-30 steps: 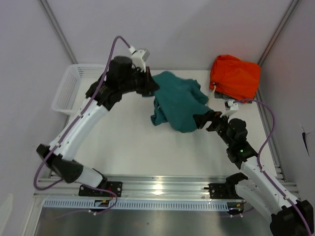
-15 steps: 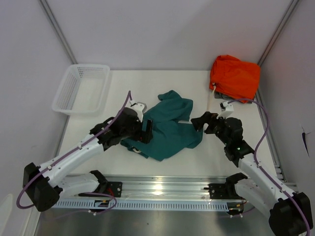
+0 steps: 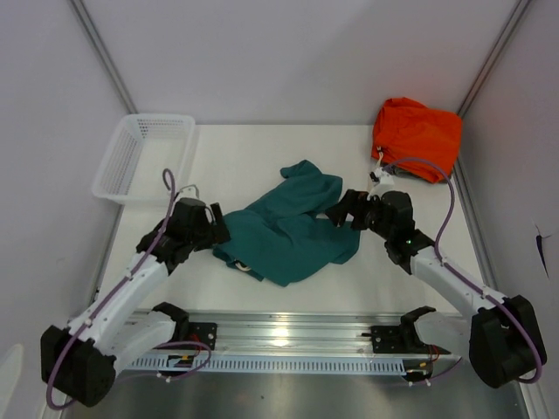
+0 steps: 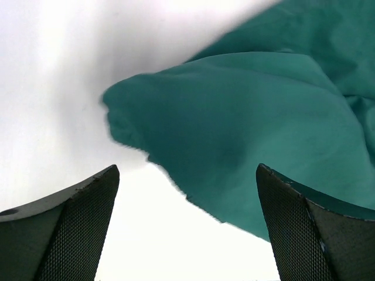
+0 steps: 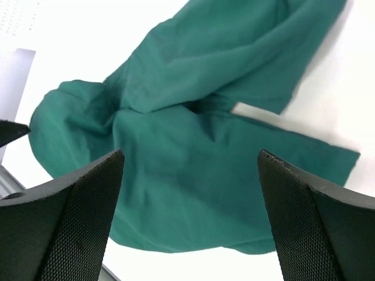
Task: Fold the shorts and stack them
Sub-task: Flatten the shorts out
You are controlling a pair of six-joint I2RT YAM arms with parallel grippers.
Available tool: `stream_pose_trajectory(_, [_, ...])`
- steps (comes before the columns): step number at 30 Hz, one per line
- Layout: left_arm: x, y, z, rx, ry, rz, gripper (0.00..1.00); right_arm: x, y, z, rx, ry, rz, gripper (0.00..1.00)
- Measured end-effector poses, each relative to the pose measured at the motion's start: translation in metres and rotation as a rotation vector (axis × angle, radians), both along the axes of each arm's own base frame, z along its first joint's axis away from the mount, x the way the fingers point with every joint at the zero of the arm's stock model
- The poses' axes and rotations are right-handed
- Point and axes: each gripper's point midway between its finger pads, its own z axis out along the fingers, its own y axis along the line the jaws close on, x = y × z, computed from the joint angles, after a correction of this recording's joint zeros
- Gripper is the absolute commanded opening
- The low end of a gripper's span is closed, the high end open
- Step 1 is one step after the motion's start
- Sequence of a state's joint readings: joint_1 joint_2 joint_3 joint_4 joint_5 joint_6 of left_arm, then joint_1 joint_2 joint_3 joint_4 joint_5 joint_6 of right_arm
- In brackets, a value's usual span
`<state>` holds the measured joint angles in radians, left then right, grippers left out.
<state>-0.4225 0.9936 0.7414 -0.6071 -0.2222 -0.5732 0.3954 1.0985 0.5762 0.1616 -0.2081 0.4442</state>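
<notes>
I'm seeing the shorts lying crumpled mid-table, open surface stretching toward twelve o'clock, basket sitting at ten, orange garment at two, left gripper reaching low from nine, right gripper from three, both jaws gaping, gripping nothing.

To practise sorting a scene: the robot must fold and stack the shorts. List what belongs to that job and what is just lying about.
Belongs to the job: teal-green shorts; orange folded garment; left claw, open; right claw, open.
Just lying about: white plastic basket.
</notes>
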Motion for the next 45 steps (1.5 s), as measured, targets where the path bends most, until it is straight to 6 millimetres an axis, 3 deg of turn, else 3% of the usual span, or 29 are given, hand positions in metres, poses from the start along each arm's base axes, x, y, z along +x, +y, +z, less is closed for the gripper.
stream_pose_trajectory(2, [-0.007, 0.012, 0.002, -0.033, -0.040, 0.053, 0.99, 0.002, 0.002, 0.004, 0.004, -0.005, 0.004, 0.95])
stream_pose_trajectory(5, [-0.014, 0.019, 0.021, -0.079, -0.129, 0.093, 0.99, 0.002, 0.003, 0.001, 0.004, 0.005, 0.008, 0.95])
stream_pose_trajectory(9, [-0.011, 0.029, 0.029, -0.085, -0.167, 0.156, 0.99, 0.006, 0.005, -0.018, 0.001, 0.070, -0.004, 0.95])
stream_pose_trajectory(13, [-0.007, 0.033, 0.001, -0.098, -0.107, 0.206, 0.99, 0.020, 0.010, -0.032, -0.005, 0.146, -0.017, 0.95])
stream_pose_trajectory(18, [-0.024, 0.053, -0.047, -0.176, -0.058, 0.327, 0.99, 0.051, 0.021, -0.008, 0.016, 0.115, -0.024, 0.94])
stream_pose_trajectory(23, [-0.025, 0.056, -0.041, -0.302, -0.197, 0.388, 0.98, 0.066, 0.025, 0.007, 0.035, 0.081, -0.024, 0.94])
stream_pose_trajectory(29, [-0.023, 0.059, -0.028, -0.399, -0.362, 0.405, 0.90, 0.069, 0.025, -0.009, 0.039, 0.125, -0.028, 0.94])
stream_pose_trajectory(31, [-0.023, 0.060, -0.030, -0.410, -0.376, 0.410, 0.83, 0.069, 0.026, -0.013, 0.038, 0.137, -0.024, 0.94])
stream_pose_trajectory(39, [-0.024, 0.079, -0.055, -0.428, -0.299, 0.500, 0.60, 0.071, 0.026, -0.013, 0.050, 0.134, -0.018, 0.94])
stream_pose_trajectory(45, [-0.025, 0.089, -0.080, -0.476, -0.225, 0.551, 0.54, 0.074, 0.026, -0.008, 0.067, 0.118, -0.013, 0.94])
